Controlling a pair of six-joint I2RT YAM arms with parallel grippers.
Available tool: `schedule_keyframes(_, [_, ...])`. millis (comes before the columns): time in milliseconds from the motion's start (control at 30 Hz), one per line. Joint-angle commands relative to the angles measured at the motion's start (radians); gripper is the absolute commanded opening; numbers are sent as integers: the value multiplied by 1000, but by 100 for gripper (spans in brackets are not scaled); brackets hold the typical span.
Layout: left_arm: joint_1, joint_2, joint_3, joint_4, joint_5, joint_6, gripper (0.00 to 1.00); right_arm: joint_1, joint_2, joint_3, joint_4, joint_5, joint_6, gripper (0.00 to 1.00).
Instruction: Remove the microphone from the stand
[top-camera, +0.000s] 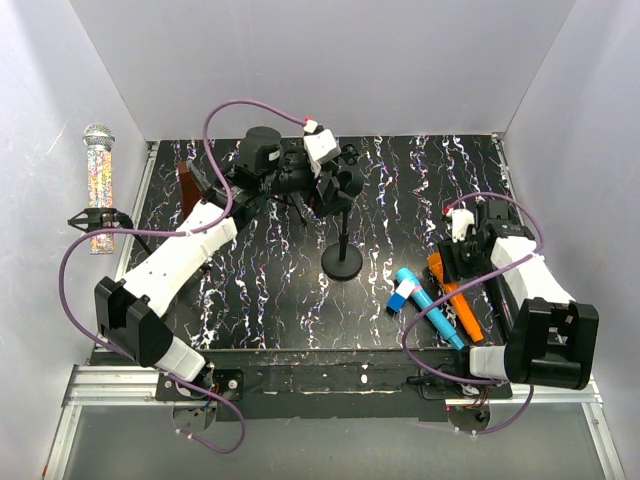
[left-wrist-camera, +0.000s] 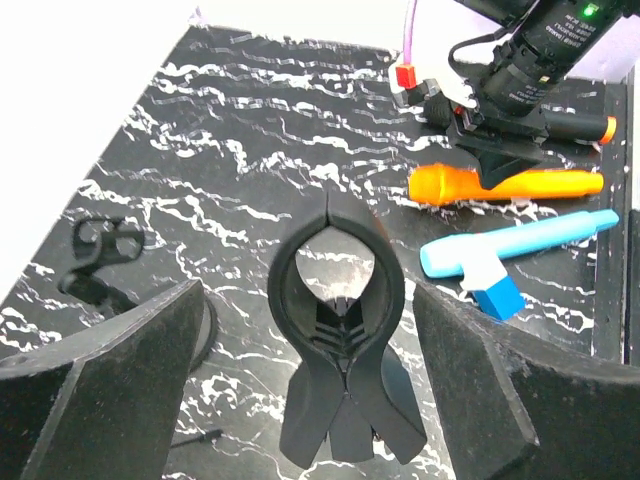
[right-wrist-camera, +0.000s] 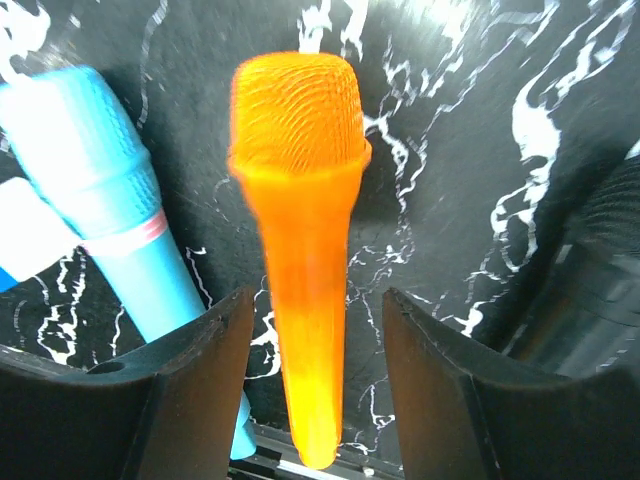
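Lying flat near the right edge of the black marbled tabletop (top-camera: 270, 300) are three microphones, just beside each other: one orange microphone (right-wrist-camera: 300, 250), one blue microphone (top-camera: 432, 310) and one black microphone. The orange handle is straddled, untouched, by the open jaws of the right gripper (right-wrist-camera: 317, 297). One stand (top-camera: 342, 265) is placed mid-tabletop; its empty clip (left-wrist-camera: 345, 400) is flanked by the open jaws of the left gripper (left-wrist-camera: 308, 290). One glitter microphone (top-camera: 98, 190) is held in a second stand (top-camera: 92, 218) beyond the left edge. Bare room is left front-centre.

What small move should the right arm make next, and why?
Probably lift the right gripper straight up, clear of the orange microphone. The microphone lies on the table beside the blue microphone, the fingers stand apart from it on both sides, and the stand's clip is empty, so nothing needs holding.
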Motion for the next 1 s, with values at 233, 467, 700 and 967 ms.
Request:
schedule_keyframes(233, [10,-72,96,-140,15,45,86,5,-191,266,-111,-488,-76,62])
schedule_keyframes(467, [10,0,139,-108,37,-4,83,207,-167,275,162,-651,-5,59])
schedule_keyframes(700, [10,52,177,-132,68,-17,79,381,-59,276,438,-588,126,57])
schedule_keyframes(967, [10,51,340,-403,-7,54,92,459,-41,329,621,-544,235,60])
